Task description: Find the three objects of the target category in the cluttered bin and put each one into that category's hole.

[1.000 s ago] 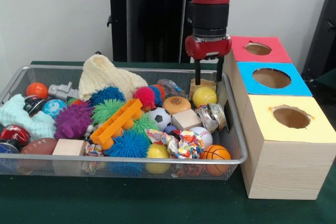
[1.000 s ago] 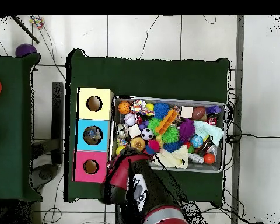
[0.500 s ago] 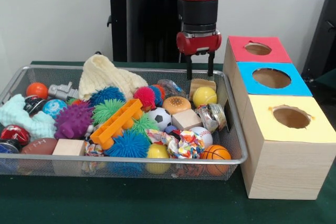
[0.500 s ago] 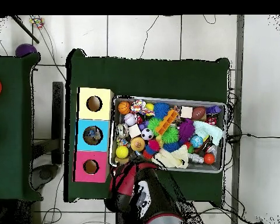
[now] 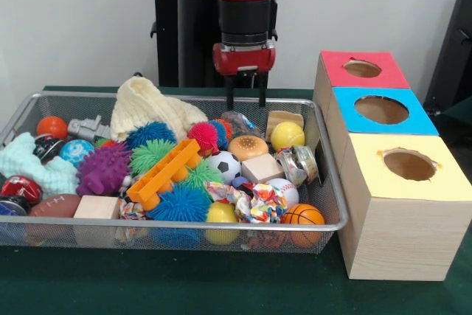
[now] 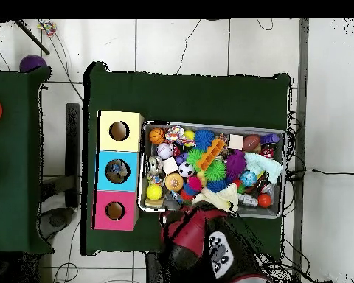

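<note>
Front view: the pincer point(image 5: 245, 97) hangs empty with its two fingers parted above the far rim of the wire bin point(image 5: 221, 224), near the cream knit cloth point(image 5: 151, 108); three holed boxes point(image 5: 381, 111) stand beside it. Overhead view: the arm point(image 6: 209, 247) covers the bin's point(image 6: 285, 173) lower edge on the green worktop point(image 6: 187, 96).

The setting is a robotics lab or test room, not a home. A table under green cloth point(image 6: 187, 96) stands on a pale tiled floor point(image 6: 180, 44) with loose cables point(image 6: 186, 46) trailing across it, and a plain white wall point(image 5: 74, 20) rises behind. On the cloth sit a wire bin point(image 5: 324, 182) crammed with toys and three wooden boxes point(image 5: 398, 219) with coloured tops and round holes, a staged test layout.
</note>
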{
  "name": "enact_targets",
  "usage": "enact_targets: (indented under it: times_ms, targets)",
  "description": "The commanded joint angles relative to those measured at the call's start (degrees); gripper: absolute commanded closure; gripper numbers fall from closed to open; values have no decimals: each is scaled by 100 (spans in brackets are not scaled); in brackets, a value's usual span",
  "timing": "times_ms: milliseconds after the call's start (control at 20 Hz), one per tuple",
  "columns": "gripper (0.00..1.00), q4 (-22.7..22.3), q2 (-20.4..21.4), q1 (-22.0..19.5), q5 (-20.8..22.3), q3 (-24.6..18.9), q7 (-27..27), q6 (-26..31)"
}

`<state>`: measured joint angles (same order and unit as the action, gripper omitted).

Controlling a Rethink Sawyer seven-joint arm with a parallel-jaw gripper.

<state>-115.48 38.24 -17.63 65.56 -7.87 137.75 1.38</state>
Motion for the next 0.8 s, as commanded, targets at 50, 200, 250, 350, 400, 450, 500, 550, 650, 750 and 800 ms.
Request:
enact_targets:
  times_ms: [50,200,250,350,400,450,500,550,650,750,800]
  targets:
    - [0,-224,79,-655,265,-751,-877,516]
    - [0,-283,153,-874,161,-989,-1056,696]
    - [0,-272,150,-911,156,-1028,-1075,725]
    - [0,-232,161,-904,136,-1060,-1072,788]
    - [0,-199,153,-831,156,-1007,-1004,780]
    - [0,-172,157,-744,155,-952,-929,784]
    - [0,-158,171,-639,167,-881,-846,777]
    - [0,-140,183,-532,156,-820,-763,778]
    - [0,-101,191,-269,143,-663,-568,746]
    - [0,-73,184,-70,91,-587,-439,747]
    - [0,-49,208,-73,-43,-707,-504,872]
